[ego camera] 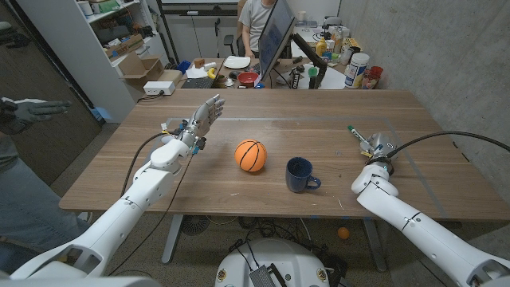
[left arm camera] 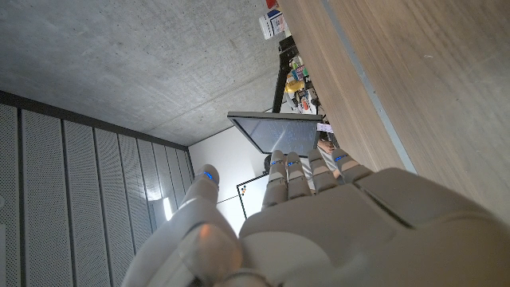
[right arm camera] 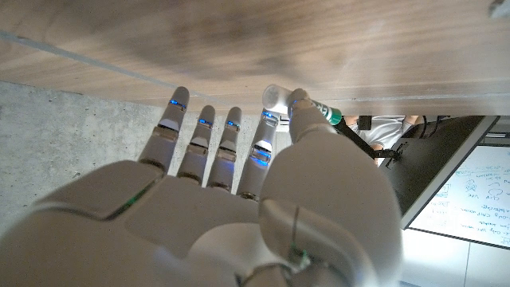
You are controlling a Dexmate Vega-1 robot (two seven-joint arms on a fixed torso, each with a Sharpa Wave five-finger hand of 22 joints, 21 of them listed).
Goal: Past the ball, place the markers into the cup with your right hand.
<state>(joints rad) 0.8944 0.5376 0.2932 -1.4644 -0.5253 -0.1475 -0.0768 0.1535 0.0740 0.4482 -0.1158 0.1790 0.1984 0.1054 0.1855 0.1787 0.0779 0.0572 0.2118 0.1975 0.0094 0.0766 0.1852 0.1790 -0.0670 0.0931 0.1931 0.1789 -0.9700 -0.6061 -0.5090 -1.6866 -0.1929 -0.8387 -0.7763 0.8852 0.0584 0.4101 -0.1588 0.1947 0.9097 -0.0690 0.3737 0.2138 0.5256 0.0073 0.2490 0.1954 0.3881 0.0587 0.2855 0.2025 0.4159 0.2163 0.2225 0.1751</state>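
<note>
Left hand (ego camera: 202, 119) raised, fingers (left arm camera: 288, 171) straight and apart, right hand (ego camera: 378, 149) pinching a marker (ego camera: 356, 135)

Behind the surface (ego camera: 239, 191) a person (ego camera: 256, 20) stands at a dark monitor (ego camera: 277, 36). A red bowl (ego camera: 249, 78), white plate (ego camera: 237, 61) and bottles (ego camera: 356, 70) crowd a far desk. Another person's gloved hand (ego camera: 28, 110) reaches in at the left edge.

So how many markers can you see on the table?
1 for sure: a green-capped marker held in the right hand, right of the cup. More may be hidden behind the fingers.
</note>
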